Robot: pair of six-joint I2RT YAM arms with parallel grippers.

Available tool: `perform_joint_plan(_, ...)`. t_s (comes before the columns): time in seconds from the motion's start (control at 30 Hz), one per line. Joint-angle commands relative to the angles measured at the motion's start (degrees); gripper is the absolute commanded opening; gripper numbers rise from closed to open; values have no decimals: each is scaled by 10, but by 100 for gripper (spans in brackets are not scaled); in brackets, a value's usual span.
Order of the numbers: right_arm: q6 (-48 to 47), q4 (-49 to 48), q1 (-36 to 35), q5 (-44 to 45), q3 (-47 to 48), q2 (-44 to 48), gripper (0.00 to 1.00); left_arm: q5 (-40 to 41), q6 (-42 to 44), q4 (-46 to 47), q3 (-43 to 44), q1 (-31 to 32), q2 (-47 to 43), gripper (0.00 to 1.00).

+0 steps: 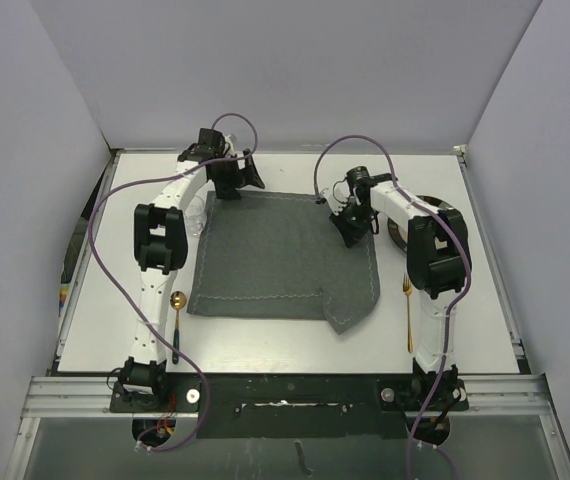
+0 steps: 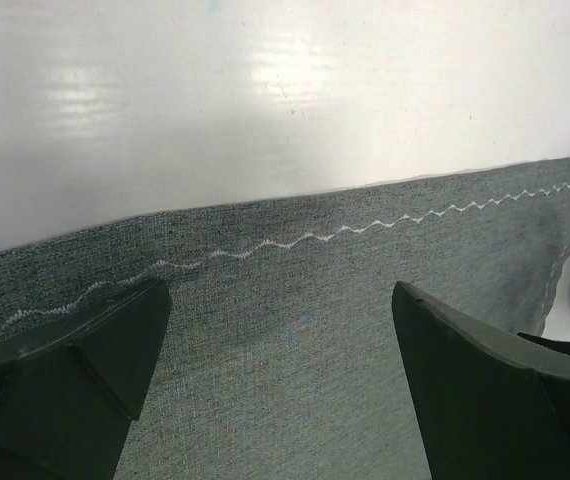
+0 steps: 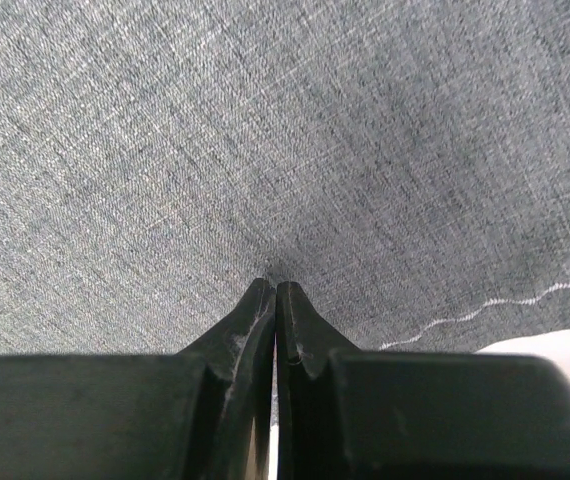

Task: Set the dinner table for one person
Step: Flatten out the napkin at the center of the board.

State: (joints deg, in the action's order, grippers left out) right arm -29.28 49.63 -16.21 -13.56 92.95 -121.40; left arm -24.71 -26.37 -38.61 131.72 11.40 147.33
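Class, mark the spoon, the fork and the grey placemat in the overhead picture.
spoon (image 1: 176, 325), top view, middle of the handle.
fork (image 1: 408, 318), top view, middle of the handle.
grey placemat (image 1: 265, 255), top view, bare centre of the cloth.

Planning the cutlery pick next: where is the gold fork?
Top view: the gold fork lies on the dinner table, right side, between the grey placemat and the right arm.

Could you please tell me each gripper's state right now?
Left gripper: open, empty, above the dark grey stitched cloth placemat.
Right gripper: shut, fingers touching it.
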Motion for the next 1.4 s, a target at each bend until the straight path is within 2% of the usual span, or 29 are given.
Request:
perform_joint_plan(0.0,-2,-17,-2,22,8,13,0,28,14,-36,29,-8,61,98)
perform_joint_plan(0.17,-9,-22,-2,37,6,8,0,10,9,-25,11,-7,60,98)
perform_joint_plan(0.43,-29,-51,-2,73,-27,16,0,-19,12,5,-65,2,25,98)
perform_joint_plan(0.63,-45,-87,1,111,-37,12,0,-23,15,37,-132,2,-28,98)
perform_joint_plan(0.83,-61,-92,5,132,0,-12,0,-20,23,68,-200,2,-121,98)
perform_joint_plan(1.1,-64,-84,9,130,20,-17,0,-25,33,63,-207,1,-157,98)
perform_joint_plan(1.37,-42,-106,12,124,-5,-14,0,-26,18,95,-172,1,-96,98)
